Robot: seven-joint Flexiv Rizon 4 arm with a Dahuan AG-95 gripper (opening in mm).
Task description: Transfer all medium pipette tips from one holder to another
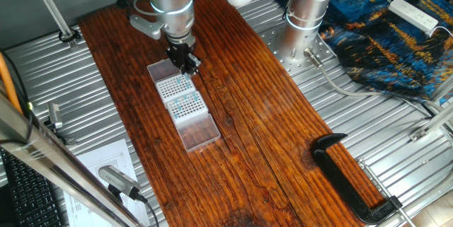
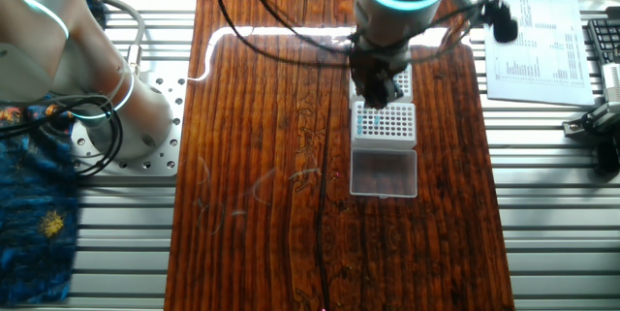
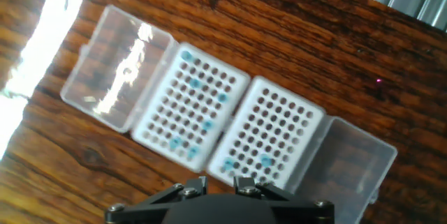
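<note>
Two white holders lie side by side on the wooden board, each with its clear lid folded out. In the hand view the left holder (image 3: 192, 105) carries several medium pipette tips (image 3: 195, 83), seen as teal dots. The right holder (image 3: 276, 133) shows two teal tips (image 3: 266, 160) near its lower edge. My gripper (image 3: 222, 182) hovers over that lower edge, its fingers a narrow gap apart with nothing visible between them. In one fixed view the gripper (image 1: 187, 63) hangs above the far holder (image 1: 172, 85), with the tip-filled holder (image 1: 187, 105) nearer. In the other fixed view the gripper (image 2: 383, 93) hides part of the holders (image 2: 386, 122).
Clear lids flank the holders (image 3: 115, 70) (image 3: 353, 161) (image 2: 384, 172). A black clamp (image 1: 354, 177) grips the board's near right edge. The arm's base (image 1: 301, 22) stands at the back right beside a blue cloth (image 1: 396, 36). Papers (image 2: 538, 40) lie off the board.
</note>
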